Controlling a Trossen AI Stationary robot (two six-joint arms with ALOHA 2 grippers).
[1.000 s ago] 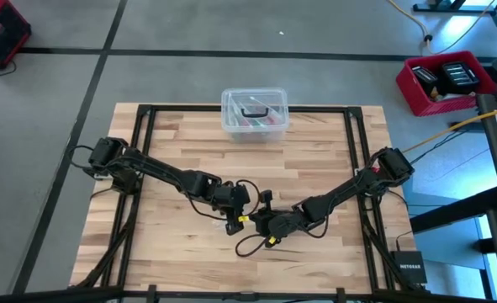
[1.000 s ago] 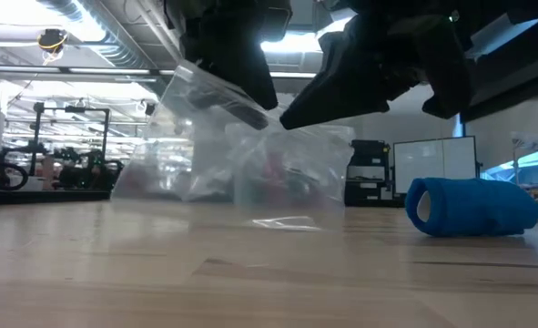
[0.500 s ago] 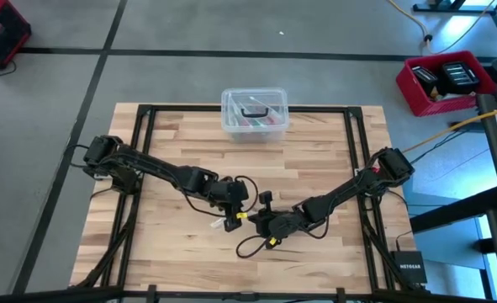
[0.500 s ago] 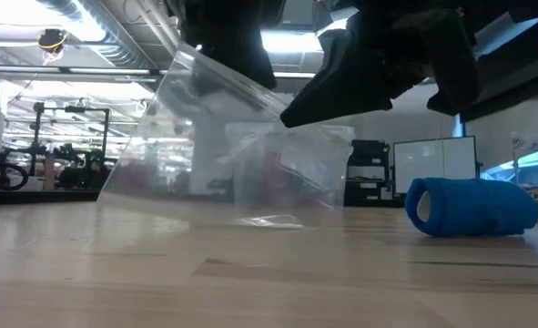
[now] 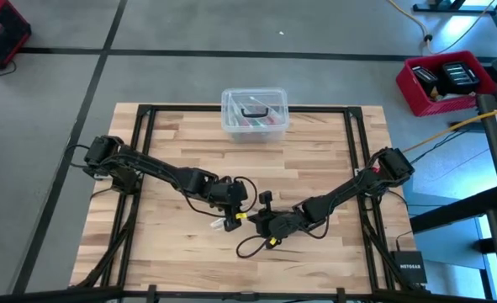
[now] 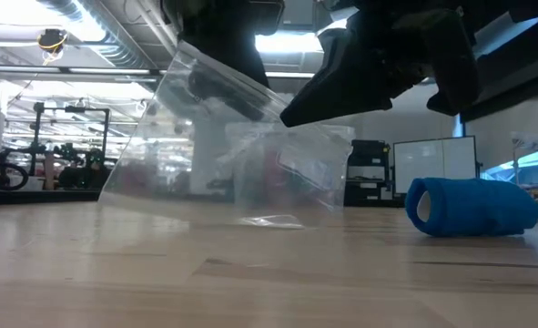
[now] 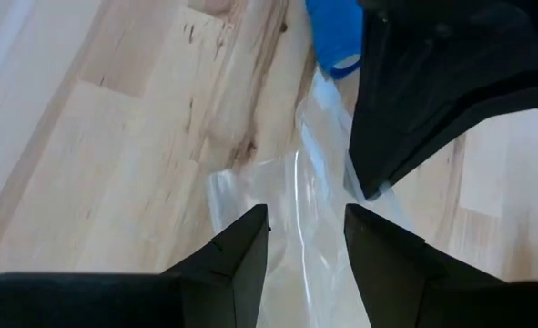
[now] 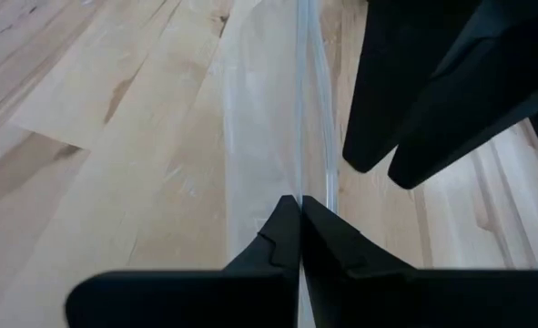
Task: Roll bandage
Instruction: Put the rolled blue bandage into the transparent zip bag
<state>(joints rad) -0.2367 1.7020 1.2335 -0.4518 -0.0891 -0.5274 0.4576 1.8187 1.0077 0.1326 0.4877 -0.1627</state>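
A small clear plastic bag stands mid-table with its bottom on the wood, held up between both grippers. My right gripper is shut on the bag's top edge. My left gripper is open, and the bag's film runs between its fingers. In the high view the two grippers meet at the table's middle, left and right. The bandage, a compact blue roll, lies on its side on the table right of the bag. It also shows beyond the bag. My left gripper's fingers stand apart astride the bag's upper left edge, coming slanting down from the table's left. One finger shows dark through the clear film; whether it is inside the bag or behind it I cannot tell. My right gripper pinches the bag's top edge strip between its two shut fingers, slanting down from the table's right, along the strip. The bag hangs from the pinch with its bottom on the table.
A clear lidded box stands at the table's far edge, behind the bag. Black frame rails run along the table's sides. A cable loop lies near the grippers. Bare wood lies toward the near edge.
The bag's left half has been drawn up and out toward the table's left. It was crumpled and sagging and is now a flat slanting sheet with its upper left corner higher. The right gripper's end of the bag and the bandage have stayed in place.
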